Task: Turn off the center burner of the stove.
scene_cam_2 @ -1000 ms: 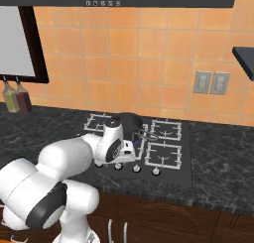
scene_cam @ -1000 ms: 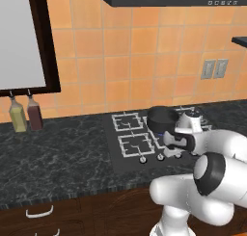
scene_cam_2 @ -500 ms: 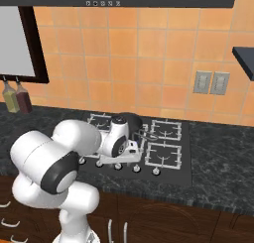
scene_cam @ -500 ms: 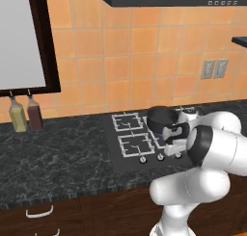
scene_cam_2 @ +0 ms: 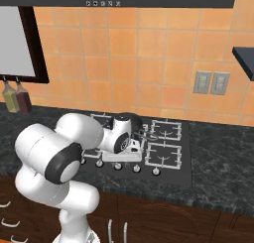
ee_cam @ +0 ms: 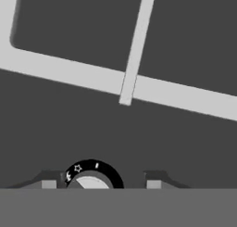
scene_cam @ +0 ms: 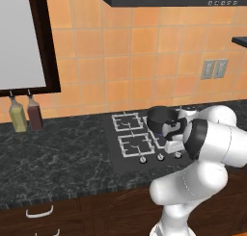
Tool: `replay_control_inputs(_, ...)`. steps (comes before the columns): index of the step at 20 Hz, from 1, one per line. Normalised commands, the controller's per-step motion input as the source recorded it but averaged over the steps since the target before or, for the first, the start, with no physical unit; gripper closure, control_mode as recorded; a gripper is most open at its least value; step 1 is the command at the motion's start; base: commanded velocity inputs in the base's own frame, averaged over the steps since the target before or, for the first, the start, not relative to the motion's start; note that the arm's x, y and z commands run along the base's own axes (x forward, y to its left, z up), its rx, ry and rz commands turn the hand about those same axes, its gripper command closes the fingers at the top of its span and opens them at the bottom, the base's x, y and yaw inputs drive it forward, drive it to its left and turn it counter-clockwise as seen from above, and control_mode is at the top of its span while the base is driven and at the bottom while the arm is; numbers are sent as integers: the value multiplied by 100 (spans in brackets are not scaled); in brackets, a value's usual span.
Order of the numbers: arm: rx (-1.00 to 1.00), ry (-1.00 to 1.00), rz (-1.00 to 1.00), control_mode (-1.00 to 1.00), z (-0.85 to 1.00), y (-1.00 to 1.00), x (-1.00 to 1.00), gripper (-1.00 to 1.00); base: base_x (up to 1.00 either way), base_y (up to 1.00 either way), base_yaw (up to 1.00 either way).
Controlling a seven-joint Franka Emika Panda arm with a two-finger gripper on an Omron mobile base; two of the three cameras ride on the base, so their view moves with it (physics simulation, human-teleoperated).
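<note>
I hold gripper (ee_cam: 99, 184) low over stove (scene_cam: 126, 155) front edge, fingers apart astride knob (ee_cam: 89, 182), no squeeze visible. Center burner hidden behind arm. Judge approach done; grip and turn left.

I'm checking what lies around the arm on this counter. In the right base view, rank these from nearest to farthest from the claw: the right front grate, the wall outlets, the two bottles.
1. The right front grate, on the stove just to the right of the claw.
2. The wall outlets, up on the tiled wall to the right.
3. The two bottles, standing far to the left.
</note>
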Motion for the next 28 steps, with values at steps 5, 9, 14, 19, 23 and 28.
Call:
replay_control_inputs(5, 4, -8, -38, -100, 0, -15, -11, 100, 0, 0, 0)
replay_control_inputs(9, 9, -8, -53, -100, 0, -28, -25, 100, 0, 0, 0)
replay_control_inputs(14, 12, -4, -64, -100, -5, -35, -29, 100, 0, 0, 0)
replay_control_inputs(19, 11, 0, -73, -100, -10, -29, -24, 100, 0, 0, 0)
replay_control_inputs(23, 11, 0, -74, -100, -9, -28, -23, 100, 0, 0, 0)
replay_control_inputs(28, 2, 0, -12, -100, 0, -3, -13, 100, 0, 0, 0)
